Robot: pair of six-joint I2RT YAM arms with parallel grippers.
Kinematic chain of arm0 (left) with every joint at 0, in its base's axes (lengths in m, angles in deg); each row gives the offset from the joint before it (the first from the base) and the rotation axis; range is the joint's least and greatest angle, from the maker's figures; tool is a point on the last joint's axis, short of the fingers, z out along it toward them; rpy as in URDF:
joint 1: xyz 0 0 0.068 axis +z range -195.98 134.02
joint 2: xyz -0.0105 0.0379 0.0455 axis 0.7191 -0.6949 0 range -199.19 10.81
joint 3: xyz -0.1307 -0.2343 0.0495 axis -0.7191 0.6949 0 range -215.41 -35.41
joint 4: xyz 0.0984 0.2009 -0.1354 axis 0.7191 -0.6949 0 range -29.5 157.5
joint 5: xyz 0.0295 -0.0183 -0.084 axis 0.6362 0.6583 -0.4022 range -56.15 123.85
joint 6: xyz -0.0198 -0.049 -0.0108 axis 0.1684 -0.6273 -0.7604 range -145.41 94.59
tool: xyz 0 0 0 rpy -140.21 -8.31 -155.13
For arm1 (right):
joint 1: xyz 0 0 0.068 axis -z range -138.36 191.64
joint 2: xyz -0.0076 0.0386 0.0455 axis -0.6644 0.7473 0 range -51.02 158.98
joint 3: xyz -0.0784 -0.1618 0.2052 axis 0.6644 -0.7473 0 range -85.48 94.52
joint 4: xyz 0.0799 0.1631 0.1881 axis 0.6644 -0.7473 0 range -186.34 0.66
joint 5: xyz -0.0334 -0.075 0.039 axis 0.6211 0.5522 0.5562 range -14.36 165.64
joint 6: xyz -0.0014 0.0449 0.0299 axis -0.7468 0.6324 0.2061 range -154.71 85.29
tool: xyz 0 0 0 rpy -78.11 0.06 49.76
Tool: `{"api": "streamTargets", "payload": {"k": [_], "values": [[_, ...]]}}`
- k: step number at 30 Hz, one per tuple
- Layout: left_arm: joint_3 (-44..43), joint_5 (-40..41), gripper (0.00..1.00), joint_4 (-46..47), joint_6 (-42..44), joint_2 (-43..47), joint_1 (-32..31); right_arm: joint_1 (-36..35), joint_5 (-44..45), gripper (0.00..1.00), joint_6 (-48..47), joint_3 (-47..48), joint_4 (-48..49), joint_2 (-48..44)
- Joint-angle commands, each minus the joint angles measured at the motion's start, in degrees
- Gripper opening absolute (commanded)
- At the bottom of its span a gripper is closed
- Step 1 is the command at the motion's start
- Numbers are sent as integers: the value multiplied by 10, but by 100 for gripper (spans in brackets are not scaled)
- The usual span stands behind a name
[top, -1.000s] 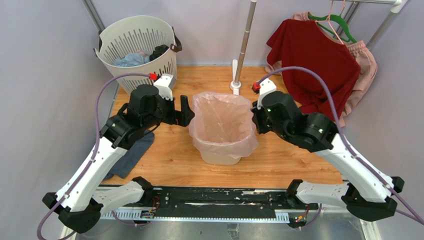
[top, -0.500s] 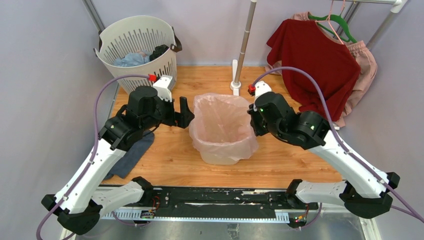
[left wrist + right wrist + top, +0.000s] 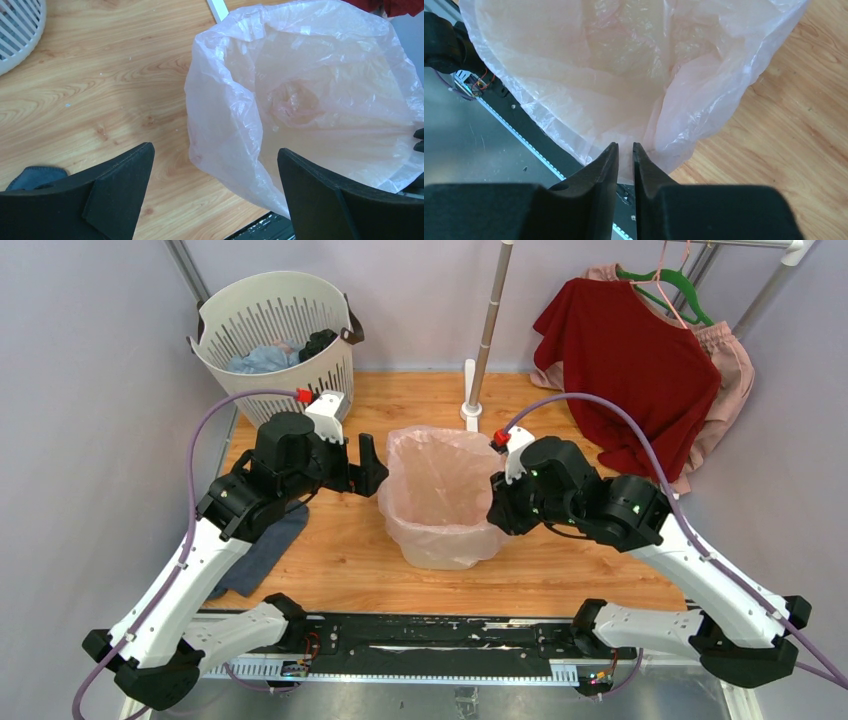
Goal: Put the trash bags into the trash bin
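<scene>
Trash bag (image 3: 445,485) lines the trash bin (image 3: 440,558), edge folded over the bin's rim; left gripper (image 3: 215,151) left of the bin, jaws wide, empty; right gripper (image 3: 625,146) at the bin's right rim, jaws barely parted, no film seen clamped. Risk: loose film snagging on those jaws would pull the liner off the rim.

top: overhead from near edge, whole table (image 3: 560,570) | wrists: close, angled down | shared: trash bag (image 3: 445,490)
</scene>
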Motion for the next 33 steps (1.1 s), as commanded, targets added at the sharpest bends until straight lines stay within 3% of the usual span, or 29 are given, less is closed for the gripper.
{"api": "streamTargets", "payload": {"k": [1, 4, 12, 30, 33], "values": [[4, -4, 100, -9, 2, -2, 4, -9, -31, 18, 3, -18, -18, -25], [5, -3, 100, -9, 3, -4, 3, -9, -30, 13, 4, -23, -25, -28], [5, -3, 100, -9, 2, -5, 4, -9, -5, 23, -1, -16, 31, -75], [4, -3, 100, -10, 0, -1, 3, -9, 13, 18, 5, -33, -19, -29], [2, -3, 100, -9, 0, -2, 3, -10, 26, 23, 2, -16, -3, -46]]}}
